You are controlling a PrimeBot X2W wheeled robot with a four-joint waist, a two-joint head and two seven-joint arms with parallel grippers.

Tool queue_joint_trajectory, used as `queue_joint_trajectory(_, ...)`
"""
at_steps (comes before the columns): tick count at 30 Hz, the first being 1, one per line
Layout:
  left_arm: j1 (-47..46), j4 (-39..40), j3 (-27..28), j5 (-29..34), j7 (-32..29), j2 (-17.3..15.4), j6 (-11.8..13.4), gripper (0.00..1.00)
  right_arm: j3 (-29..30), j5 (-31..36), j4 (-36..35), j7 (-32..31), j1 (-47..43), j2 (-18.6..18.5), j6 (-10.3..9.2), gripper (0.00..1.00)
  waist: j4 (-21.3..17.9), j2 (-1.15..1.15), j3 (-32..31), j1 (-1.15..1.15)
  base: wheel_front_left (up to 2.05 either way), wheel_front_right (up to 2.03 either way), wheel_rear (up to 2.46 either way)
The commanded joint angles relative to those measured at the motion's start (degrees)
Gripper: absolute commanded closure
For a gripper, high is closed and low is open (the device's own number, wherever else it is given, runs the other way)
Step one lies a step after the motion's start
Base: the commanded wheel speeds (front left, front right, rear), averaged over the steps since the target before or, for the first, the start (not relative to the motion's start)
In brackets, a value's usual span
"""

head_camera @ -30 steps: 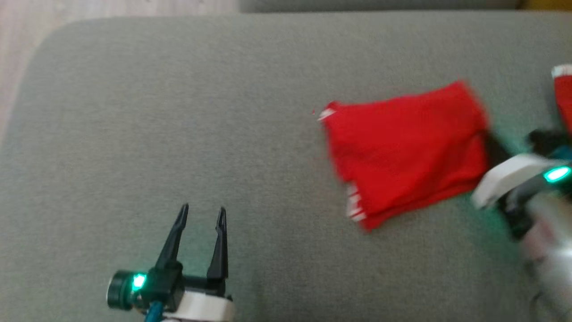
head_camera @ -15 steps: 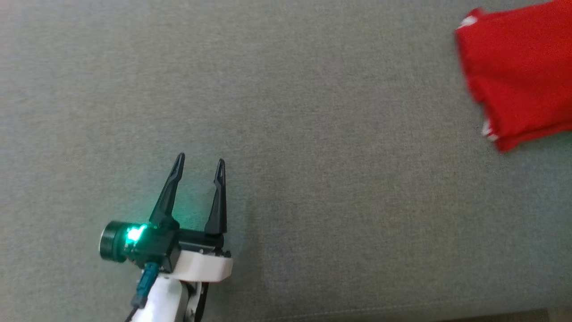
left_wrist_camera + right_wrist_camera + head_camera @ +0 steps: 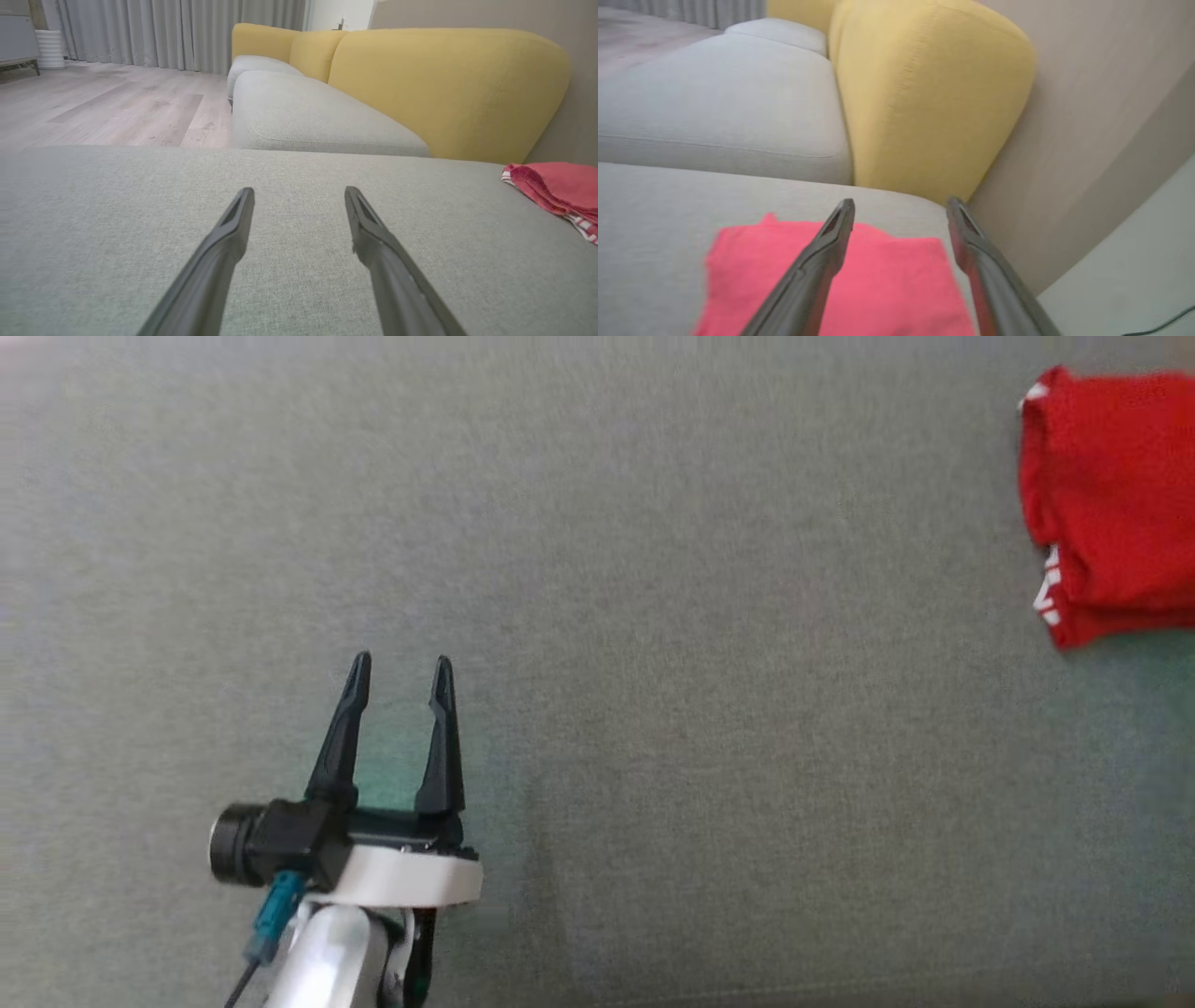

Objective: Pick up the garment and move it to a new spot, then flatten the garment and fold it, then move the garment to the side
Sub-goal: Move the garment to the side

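Right pincer point(image 3: 899, 203) has opened, hovering above the released garment point(image 3: 752, 275).

A home – living rm, by the look of it. A long sofa point(image 3: 299, 112) w/ grey fabric seat cushions point(image 3: 705, 98) and plump mustard-yellow back cushions point(image 3: 444, 88) stands against a plain beige wall point(image 3: 1087, 107). Pale wood-look plank floor point(image 3: 117, 112) lies beside it. Grey floor-length curtains point(image 3: 187, 32) hang at the far end – a white ribbed cylinder point(image 3: 50, 49) and a low grey cabinet point(image 3: 16, 37) stand near them.
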State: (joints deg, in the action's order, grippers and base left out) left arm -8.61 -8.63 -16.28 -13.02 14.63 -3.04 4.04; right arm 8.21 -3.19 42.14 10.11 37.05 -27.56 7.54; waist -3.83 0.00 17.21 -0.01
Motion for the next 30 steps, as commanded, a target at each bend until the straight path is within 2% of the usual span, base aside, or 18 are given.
queue_joint_trajectory(1, 0.3, 1.3, 1.6, -1.2, 0.4, 0.2, -0.1, 0.00, -1.0, 0.4, -2.6, 1.1, -3.1, 1.4, -0.05, 0.00, 1.6, 0.00, -4.3, 0.01, 0.00, 0.00, 0.00)
queue_joint_trajectory(5, 2.3, -1.0, 0.8, -4.4, 0.4, 0.2, -0.7, 0.00, -6.7, -0.6, -6.7, 3.4, -11.1, 8.6, -0.05, 0.00, 3.1, 0.00, -10.7, 0.01, 0.00, 0.00, 0.00)
queue_joint_trajectory(9, 5.1, -3.9, 0.4, -4.5, 0.4, 0.2, 0.9, 0.00, -14.6, -4.9, -9.2, 4.7, -19.3, 13.5, -0.05, 0.00, 4.2, 0.00, -17.2, 0.01, 0.00, 0.00, 0.00)
queue_joint_trajectory(12, 6.7, -4.3, 0.8, -4.3, 0.4, 0.2, 1.7, 0.00, -17.8, -6.8, -14.0, 4.8, -24.0, 16.4, -0.05, 0.00, 4.4, 0.00, -19.7, 0.01, 0.00, 0.00, 0.00)
queue_joint_trajectory(20, 9.8, -2.5, 2.2, -3.0, 0.4, 0.2, 1.2, 0.00, -15.8, -0.4, -26.3, 4.9, -36.9, 22.9, -0.05, 0.00, 4.7, 0.00, -23.5, 0.01, 0.00, 0.00, 0.00)
queue_joint_trajectory(26, 12.2, -1.0, 2.9, -1.5, 0.4, 0.2, 0.8, 0.00, -11.9, 2.8, -29.1, 4.9, -42.4, 24.5, -0.05, 0.00, 4.6, 0.00, -24.8, 0.01, 0.00, 0.00, 0.00)
queue_joint_trajectory(30, 13.0, -1.0, 2.9, -0.6, 0.4, 0.2, 0.6, 0.00, -11.3, 2.4, -29.9, 4.9, -44.0, 24.6, -0.05, 0.00, 4.7, 0.00, -25.2, 0.01, 0.00, 0.00, 0.00)
